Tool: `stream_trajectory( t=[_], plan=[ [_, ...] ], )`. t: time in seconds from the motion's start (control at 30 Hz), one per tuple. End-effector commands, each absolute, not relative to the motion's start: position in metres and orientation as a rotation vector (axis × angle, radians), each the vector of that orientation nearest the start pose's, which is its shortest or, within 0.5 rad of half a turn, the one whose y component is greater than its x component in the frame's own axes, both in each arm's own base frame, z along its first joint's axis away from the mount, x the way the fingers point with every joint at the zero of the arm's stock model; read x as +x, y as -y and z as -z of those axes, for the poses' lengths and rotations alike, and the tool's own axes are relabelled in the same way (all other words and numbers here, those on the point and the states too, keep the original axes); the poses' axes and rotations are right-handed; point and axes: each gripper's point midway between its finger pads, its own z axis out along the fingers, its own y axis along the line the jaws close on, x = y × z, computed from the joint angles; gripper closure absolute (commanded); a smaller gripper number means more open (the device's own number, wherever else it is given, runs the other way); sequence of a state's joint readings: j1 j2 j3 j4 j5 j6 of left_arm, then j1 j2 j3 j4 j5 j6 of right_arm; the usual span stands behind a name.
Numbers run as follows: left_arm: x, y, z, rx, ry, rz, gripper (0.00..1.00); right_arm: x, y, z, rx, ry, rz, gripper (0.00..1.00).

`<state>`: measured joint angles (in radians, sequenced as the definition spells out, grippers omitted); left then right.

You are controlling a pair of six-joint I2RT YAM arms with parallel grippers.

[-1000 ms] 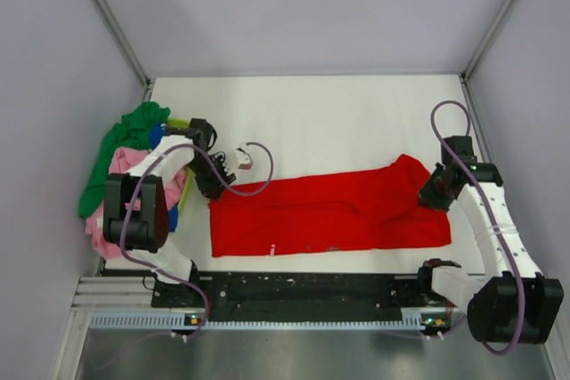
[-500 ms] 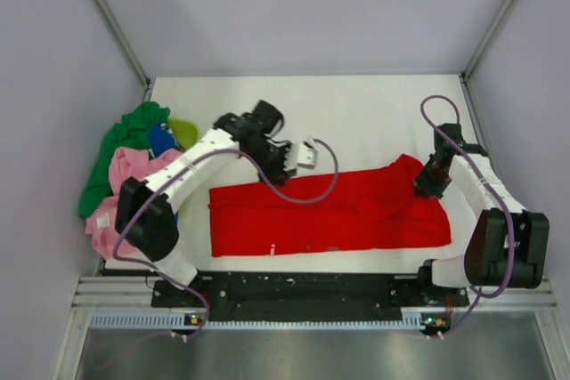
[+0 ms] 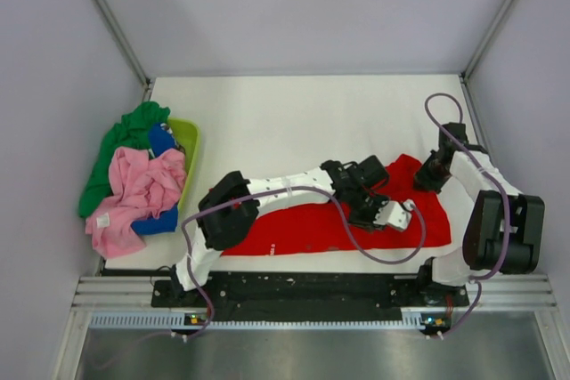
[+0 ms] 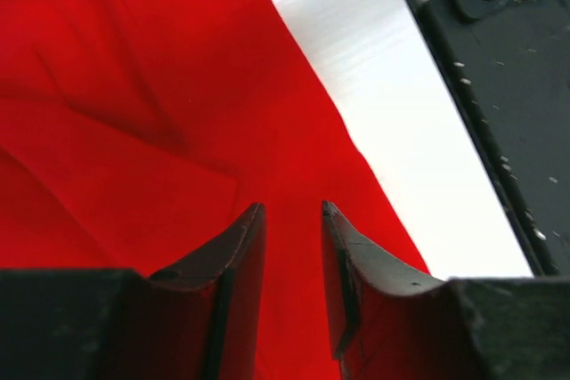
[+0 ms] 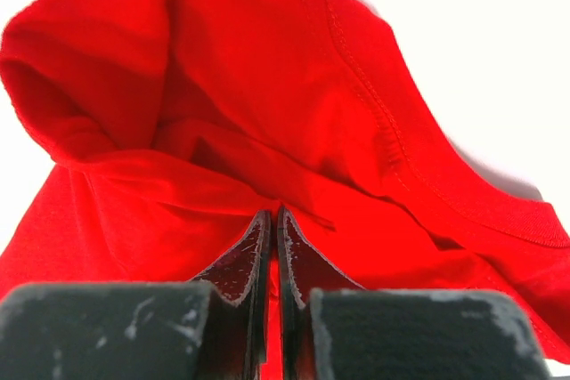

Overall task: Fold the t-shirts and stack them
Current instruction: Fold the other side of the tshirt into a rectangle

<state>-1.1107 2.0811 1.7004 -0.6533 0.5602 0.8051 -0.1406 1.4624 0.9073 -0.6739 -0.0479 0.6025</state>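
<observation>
Red t-shirt (image 3: 298,230) is spread on the counter (image 3: 294,113) along the near edge, centre to right. Pink t-shirt (image 3: 138,189) and green t-shirt (image 3: 125,135) are heaped in the basket (image 3: 189,144) at left. Left claw (image 4: 292,211) is held slightly spread over the red t-shirt's near-right edge. Right claw (image 5: 273,213) is pinched on its far-right fold.

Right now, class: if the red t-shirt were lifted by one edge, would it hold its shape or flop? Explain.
The red t-shirt would probably flop and drape: it lies in soft folds and creases. It likely weighs little, since it bunches into a raised loop by the right tool. Pushed, it would likely wrinkle rather than slide whole.
</observation>
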Motion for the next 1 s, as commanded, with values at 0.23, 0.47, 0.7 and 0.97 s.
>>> stream_trajectory(
  t=[0.23,0.47,0.7,0.97],
  plan=[
    [0.200,0.521,-0.071,-3.134,1.818,-0.970,0.60,0.290,0.005,-0.059,0.969,-2.576,-0.242,1.00],
    [0.198,0.522,-0.051,-3.143,1.804,-0.920,0.60,0.288,0.003,-0.060,0.960,-2.572,-0.257,1.00],
    [0.178,0.508,-0.033,-3.079,1.709,-0.943,0.55,0.287,0.004,-0.061,0.955,-2.566,-0.245,1.00],
    [0.198,0.512,-0.031,-3.104,1.849,-0.815,0.71,0.288,0.004,-0.066,0.944,-2.555,-0.254,1.00]
  ],
)
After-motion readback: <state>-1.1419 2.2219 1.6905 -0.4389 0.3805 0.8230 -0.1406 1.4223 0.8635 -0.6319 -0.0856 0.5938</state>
